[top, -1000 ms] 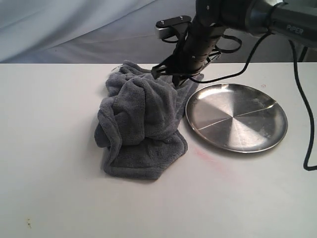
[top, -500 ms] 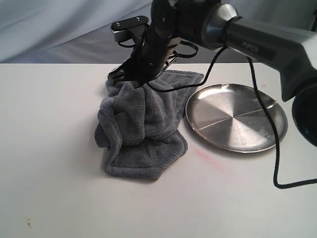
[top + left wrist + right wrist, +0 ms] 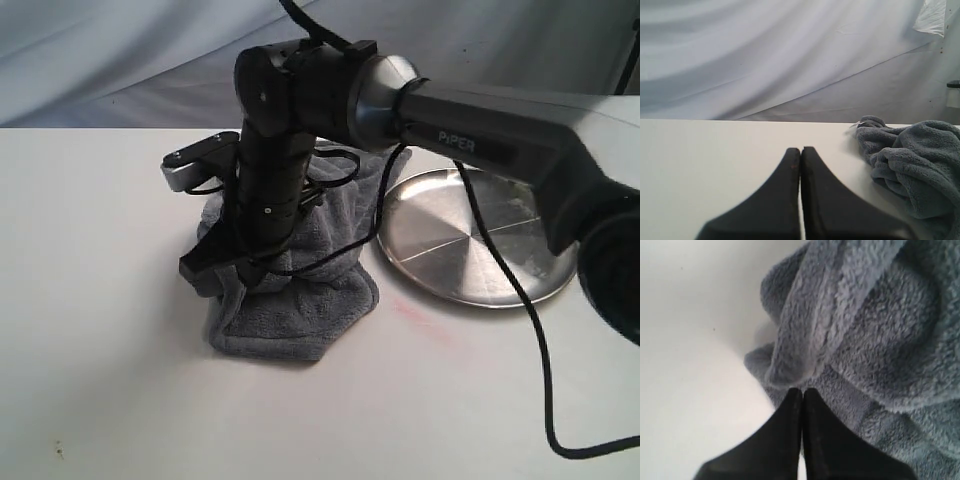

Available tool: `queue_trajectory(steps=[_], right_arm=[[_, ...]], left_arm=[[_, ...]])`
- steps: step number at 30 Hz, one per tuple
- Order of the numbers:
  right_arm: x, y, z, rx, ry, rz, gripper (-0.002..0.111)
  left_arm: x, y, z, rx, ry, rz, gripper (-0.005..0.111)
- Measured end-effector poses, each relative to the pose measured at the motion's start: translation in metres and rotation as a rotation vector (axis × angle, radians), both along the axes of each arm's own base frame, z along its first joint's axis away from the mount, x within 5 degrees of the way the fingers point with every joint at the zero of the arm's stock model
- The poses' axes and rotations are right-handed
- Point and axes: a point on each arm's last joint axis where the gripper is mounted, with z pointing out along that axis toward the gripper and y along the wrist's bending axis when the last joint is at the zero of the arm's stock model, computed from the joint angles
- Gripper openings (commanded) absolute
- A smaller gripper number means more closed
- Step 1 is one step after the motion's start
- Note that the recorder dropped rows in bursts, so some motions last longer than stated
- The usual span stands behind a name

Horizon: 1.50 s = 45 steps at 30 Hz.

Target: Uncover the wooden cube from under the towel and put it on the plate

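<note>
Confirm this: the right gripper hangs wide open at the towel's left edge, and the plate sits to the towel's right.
Wrong on one point. The right gripper is not wide open: the right wrist view shows it shut, up against the towel. It is at the towel's left edge, and the plate sits to the towel's right.

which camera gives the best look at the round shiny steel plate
The exterior view: the round shiny steel plate lies nearly whole beside the dark grey plush towel, only the black arm and cable crossing it. Neither wrist view shows it; both show towel and white table.
</note>
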Motion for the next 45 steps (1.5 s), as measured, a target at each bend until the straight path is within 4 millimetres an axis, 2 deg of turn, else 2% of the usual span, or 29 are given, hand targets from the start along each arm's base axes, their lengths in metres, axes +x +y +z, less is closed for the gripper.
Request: queue_trajectory(steps=[3,7,9,10,12,14,16,21,25,33,45], right_arm=[[-0.006,-0.012,-0.001,-0.023,0.013,-0.007,0.000],[-0.002,-0.042,0.006,-0.019,0.000,-0.063,0.000],[0.010,-0.069,0.011,-0.003,-0.021,-0.133,0.000],[0.021,-0.089,0.014,0.006,-0.038,-0.188,0.000],[0.039,-0.113,0.015,0.022,-0.074,-0.260,0.000],[0.053,-0.129,0.015,0.030,-0.119,-0.314,0.000],[0.067,-0.134,0.012,0.034,-0.163,-0.341,0.000],[0.102,-0.119,0.011,0.085,-0.229,-0.378,0.000],[0.114,-0.110,0.011,0.100,-0.244,-0.377,0.000],[0.113,-0.088,0.023,0.145,-0.294,-0.344,0.000],[0.102,-0.062,0.022,0.173,-0.317,-0.292,0.000]], left_arm=[[0.000,0.000,0.000,0.000,0.000,0.000,0.001],[0.000,0.000,0.000,0.000,0.000,0.000,0.001],[0.000,0.000,0.000,0.000,0.000,0.000,0.001],[0.000,0.000,0.000,0.000,0.000,0.000,0.001],[0.000,0.000,0.000,0.000,0.000,0.000,0.001],[0.000,0.000,0.000,0.000,0.000,0.000,0.001],[0.000,0.000,0.000,0.000,0.000,0.000,0.001],[0.000,0.000,0.000,0.000,0.000,0.000,0.001],[0.000,0.000,0.000,0.000,0.000,0.000,0.001],[0.000,0.000,0.000,0.000,0.000,0.000,0.001],[0.000,0.000,0.000,0.000,0.000,0.000,0.001]])
